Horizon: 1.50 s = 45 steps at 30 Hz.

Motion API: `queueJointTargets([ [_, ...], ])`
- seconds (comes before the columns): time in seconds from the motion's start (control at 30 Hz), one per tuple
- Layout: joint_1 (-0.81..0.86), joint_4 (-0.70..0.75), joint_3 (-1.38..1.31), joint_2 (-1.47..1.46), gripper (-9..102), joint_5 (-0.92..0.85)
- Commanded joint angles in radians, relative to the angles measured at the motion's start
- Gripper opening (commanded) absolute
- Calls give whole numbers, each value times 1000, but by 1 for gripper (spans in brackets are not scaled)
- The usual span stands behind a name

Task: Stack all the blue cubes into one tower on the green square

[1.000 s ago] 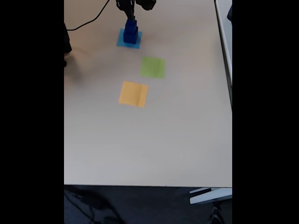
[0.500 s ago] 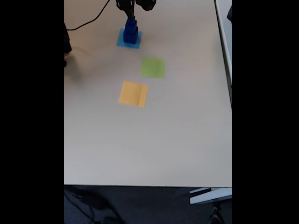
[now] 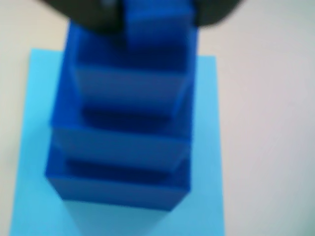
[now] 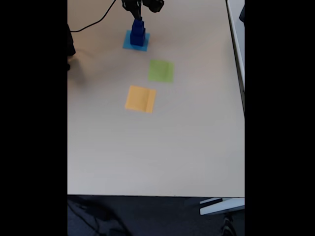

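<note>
A stepped tower of dark-blue cubes stands on the light-blue square, not on the green square, which lies bare to its lower right. From the wrist view I look down the tower, widest at the base on the light-blue square. My gripper is at the tower's top, with one dark finger on each side of the small top cube, pressed against it. In the fixed view the gripper hangs right over the stack.
An orange-yellow square lies below and left of the green one. A black cable runs across the table's far left. A dark object sits at the left edge. The table's front edge is far from the squares.
</note>
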Motion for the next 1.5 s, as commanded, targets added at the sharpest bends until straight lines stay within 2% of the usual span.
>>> queueJointTargets([
  [0.0, -3, -8, -54, 3, 6, 6],
  [0.7, 25, -14, -124, 6, 0, -46],
  [0.87, 104, -18, -150, 48, 0, -216],
  [1.1, 298, -71, -21, 158, 0, -522],
  [1.47, 526, -69, 74, 156, 0, -744],
])
